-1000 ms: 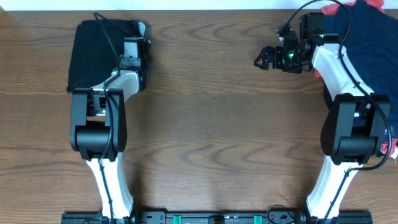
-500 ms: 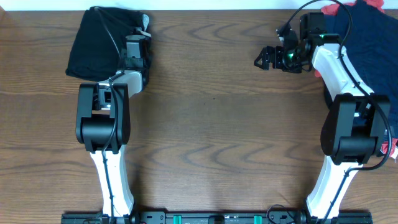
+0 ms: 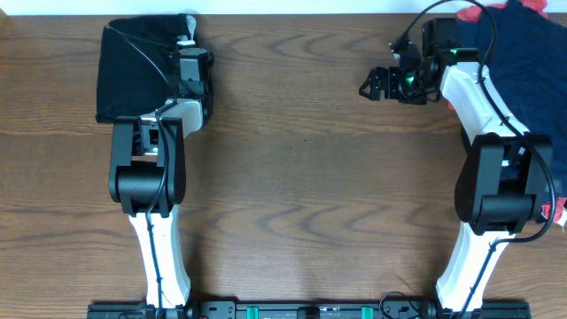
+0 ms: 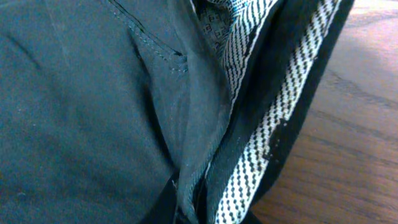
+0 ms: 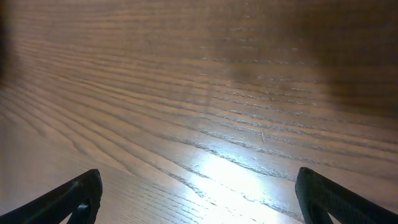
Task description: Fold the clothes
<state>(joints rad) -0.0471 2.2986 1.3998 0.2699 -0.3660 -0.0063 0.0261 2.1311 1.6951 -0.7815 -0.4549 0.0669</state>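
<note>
The black shorts [image 3: 137, 71] lie as a folded black rectangle at the back left of the table. My left gripper [image 3: 190, 46] is at their right edge, near the back corner, and is shut on a fold of cloth. In the left wrist view the black shorts [image 4: 81, 106] fill the left and middle of the frame, the dotted whitish waistband lining [image 4: 273, 137] runs beside the pinched fold, and the jaws [image 4: 199, 214] show at the bottom edge. My right gripper [image 3: 372, 82] is open and empty over bare wood at the back right; its fingers [image 5: 199, 205] are spread wide.
A pile of dark blue and red clothes [image 3: 523, 53] lies at the back right corner behind the right arm. The table's back edge [image 3: 292, 11] runs just behind the shorts.
My left gripper has moved toward the table's back edge with the shorts' right edge in it, and the shorts have shifted with it. The right arm has barely moved.
</note>
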